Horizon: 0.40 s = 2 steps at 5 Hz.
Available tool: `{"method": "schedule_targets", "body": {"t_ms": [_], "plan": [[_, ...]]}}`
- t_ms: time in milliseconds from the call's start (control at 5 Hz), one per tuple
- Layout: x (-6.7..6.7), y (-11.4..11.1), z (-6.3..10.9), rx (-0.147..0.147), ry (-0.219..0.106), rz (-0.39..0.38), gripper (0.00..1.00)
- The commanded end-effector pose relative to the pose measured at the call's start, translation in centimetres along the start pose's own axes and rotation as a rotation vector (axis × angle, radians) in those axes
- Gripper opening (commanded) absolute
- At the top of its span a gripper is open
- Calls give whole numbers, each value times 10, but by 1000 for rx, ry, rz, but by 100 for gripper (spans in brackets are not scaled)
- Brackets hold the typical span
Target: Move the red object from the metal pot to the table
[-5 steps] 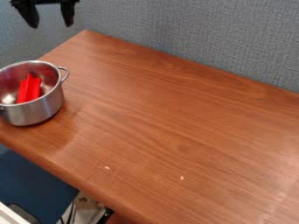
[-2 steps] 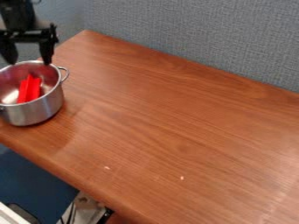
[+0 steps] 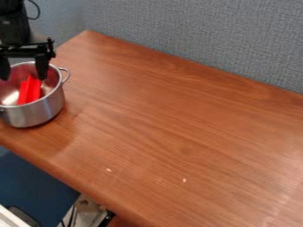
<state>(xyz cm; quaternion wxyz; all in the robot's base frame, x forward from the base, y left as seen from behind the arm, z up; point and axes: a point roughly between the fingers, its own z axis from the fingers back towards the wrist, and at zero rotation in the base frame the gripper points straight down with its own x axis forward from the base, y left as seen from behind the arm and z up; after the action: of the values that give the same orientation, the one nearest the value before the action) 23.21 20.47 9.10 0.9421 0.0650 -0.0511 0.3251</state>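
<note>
- The metal pot [image 3: 32, 96] stands near the left corner of the table [image 3: 178, 124], at about nine o'clock in the picture, close to the rounded near edge.
- It is round, shiny and straight-sided, and one small handle shows on its rim at about two o'clock.
- The red object [image 3: 30, 88] lies inside the pot, leaning from the bottom up toward the rim on the one o'clock side; its lower end sits near a pale grey patch on the pot's floor, which is too small to make out.
- The gripper [image 3: 27, 64] hangs over the pot's far rim, at about twelve o'clock from the pot's middle, pointing straight down.
- Its jaws stand wide apart with the upper end of the red object between them; the two dark fingers [image 3: 45, 65] reach down past the rim into the pot.
- The upper end of the red object lies in the gap between the fingers; whether either finger touches it or the rim cannot be told.
- The wood around the pot is reddish-brown with visible grain, and two tiny pale specks [image 3: 112, 167] lie near the front edge at about six o'clock.
- A grey textured wall [image 3: 201, 31] runs behind the table from eleven to three o'clock.
</note>
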Motion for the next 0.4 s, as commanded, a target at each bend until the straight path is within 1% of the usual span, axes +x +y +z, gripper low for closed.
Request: {"method": "schedule_targets", "body": {"t_ms": [0,200], "plan": [[9,9,-4,26,-25,34,100],[16,13,-15,41,-29,64,100]]}}
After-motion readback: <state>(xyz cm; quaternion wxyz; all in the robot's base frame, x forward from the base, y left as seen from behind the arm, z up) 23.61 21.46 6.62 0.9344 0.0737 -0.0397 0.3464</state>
